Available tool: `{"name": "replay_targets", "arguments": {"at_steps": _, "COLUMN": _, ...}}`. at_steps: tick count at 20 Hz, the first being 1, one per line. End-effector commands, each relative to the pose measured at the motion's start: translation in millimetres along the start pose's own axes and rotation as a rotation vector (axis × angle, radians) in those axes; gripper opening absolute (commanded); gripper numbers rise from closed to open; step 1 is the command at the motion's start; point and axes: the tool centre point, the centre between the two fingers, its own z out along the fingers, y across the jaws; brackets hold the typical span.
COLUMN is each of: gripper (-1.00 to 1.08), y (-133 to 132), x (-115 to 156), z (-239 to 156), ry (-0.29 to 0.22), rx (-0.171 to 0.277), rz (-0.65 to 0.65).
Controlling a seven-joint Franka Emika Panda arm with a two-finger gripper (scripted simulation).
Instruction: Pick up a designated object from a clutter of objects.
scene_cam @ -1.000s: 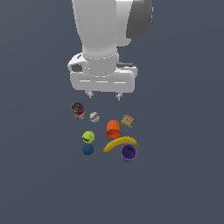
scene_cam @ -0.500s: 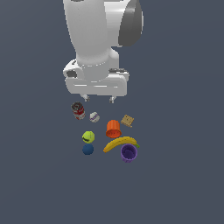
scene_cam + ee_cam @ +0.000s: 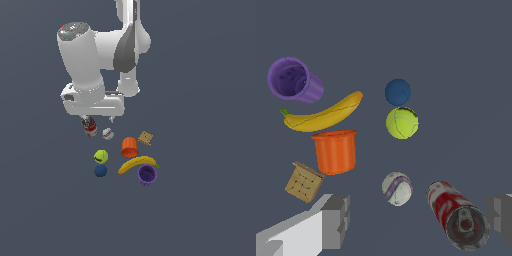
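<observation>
Gripper: the gripper hangs low over the clutter, fingers spread wide; in the wrist view one grey finger sits on one side, and the other pad shows at the frame edge beyond the can, so both the can and the white-grey ball lie between them, nothing pinched.
Can: the red-white can stands on the dark floor right under the gripper, at the exterior view's left end of the group; its dark top faces the wrist camera.
White-grey ball: the white-grey ball rests just beside the can, toward the exterior view's right, not touching it.
Orange cup: the orange cup lies on its side beyond that ball from the can, close to the banana.
Cracker: the tan cracker lies just past the orange cup, farther from the can.
Banana: the yellow banana curves between the orange cup and the purple cup.
Balls: the green-yellow ball sits below the can in the exterior view, with the blue ball just beside it, farther from the can.
</observation>
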Motion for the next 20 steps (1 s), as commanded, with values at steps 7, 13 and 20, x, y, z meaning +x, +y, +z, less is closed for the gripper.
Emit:
{"name": "replay_targets", "arguments": {"at_steps": 7, "gripper": 1.00, "y": 65.3, "x": -52.2, "z": 60.1, "ry": -0.006, "rx": -0.012, "rz": -0.058}}
{"name": "replay_targets", "arguments": {"at_steps": 13, "gripper": 1.00, "y": 91.9, "x": -84.3, "z": 86.2, "ry": -0.010, "rx": -0.019, "rz": -0.087}}
{"name": "replay_targets", "arguments": {"at_steps": 20, "gripper": 1.00, "y": 105.5, "x": -104.6, "z": 100.3, "ry": -0.014, "rx": -0.024, "rz": -0.104}}
